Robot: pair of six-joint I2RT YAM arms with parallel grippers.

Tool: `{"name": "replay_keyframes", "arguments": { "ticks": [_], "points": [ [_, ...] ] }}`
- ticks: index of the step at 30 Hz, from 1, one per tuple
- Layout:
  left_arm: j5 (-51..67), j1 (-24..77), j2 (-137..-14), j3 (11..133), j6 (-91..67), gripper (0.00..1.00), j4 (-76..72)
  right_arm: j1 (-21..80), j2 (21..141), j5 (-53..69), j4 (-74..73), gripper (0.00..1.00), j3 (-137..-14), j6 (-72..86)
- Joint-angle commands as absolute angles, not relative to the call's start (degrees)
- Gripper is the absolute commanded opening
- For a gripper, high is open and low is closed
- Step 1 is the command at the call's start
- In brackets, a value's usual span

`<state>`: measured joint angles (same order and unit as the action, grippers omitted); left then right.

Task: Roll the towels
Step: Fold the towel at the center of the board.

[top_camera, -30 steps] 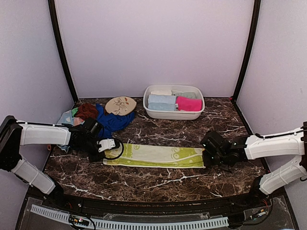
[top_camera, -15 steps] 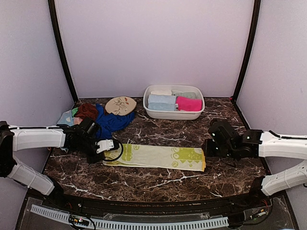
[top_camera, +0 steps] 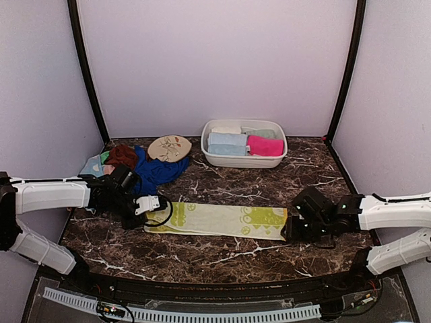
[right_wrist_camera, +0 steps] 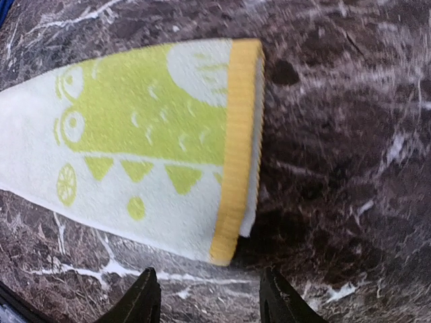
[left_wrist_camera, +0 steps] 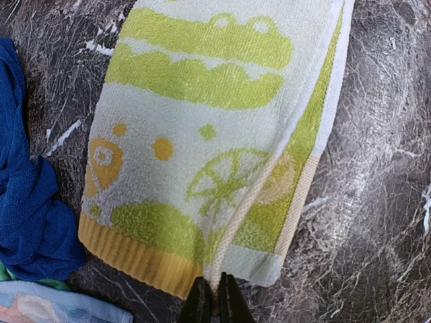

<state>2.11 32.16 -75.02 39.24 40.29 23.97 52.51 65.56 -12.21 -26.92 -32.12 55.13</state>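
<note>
A yellow-green towel (top_camera: 219, 220) with pale patches lies flat as a long strip across the marble table. My left gripper (top_camera: 149, 214) is at the strip's left end. In the left wrist view this gripper (left_wrist_camera: 215, 296) is shut on the towel (left_wrist_camera: 202, 155), pinching the folded hem at its near edge. My right gripper (top_camera: 291, 229) sits just off the strip's right end. In the right wrist view it (right_wrist_camera: 210, 286) stands open with bare table between its fingers, a little short of the towel's orange-edged end (right_wrist_camera: 232, 195).
A white basin (top_camera: 209, 156) at the back holds rolled towels, among them a pale blue (top_camera: 227, 143) and a hot pink one (top_camera: 264, 145). Loose royal blue (top_camera: 158, 169) and brown (top_camera: 122, 156) towels are piled at back left beside an oval floral disc (top_camera: 169, 148).
My right gripper has opened, let go of the towel's right end, lifted off and settled low beside it. The left gripper stayed pinched on the left end, shifting slightly.
</note>
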Motion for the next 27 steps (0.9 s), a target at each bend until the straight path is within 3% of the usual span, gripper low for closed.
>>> {"name": "replay_keyframes", "arguments": {
  "ticks": [1,14,25,27],
  "points": [
    [1.58,32.54,-74.66,38.65,41.06,0.03,23.91,52.91,63.51,-4.82,-22.53,0.50,-27.88,63.11],
    [1.01,32.60,-74.87,39.29,40.97,0.03,24.26,51.07,74.14,-3.34,-19.63,0.41,-31.48,59.76],
    [0.80,32.60,-75.48,39.25,40.95,0.02,24.08,48.19,69.84,-4.48,-20.25,0.01,-31.81,59.49],
    [0.80,32.61,-75.71,39.33,40.91,0.02,24.13,47.61,68.67,-4.94,-21.12,0.00,-32.33,59.06]
  ]
}}
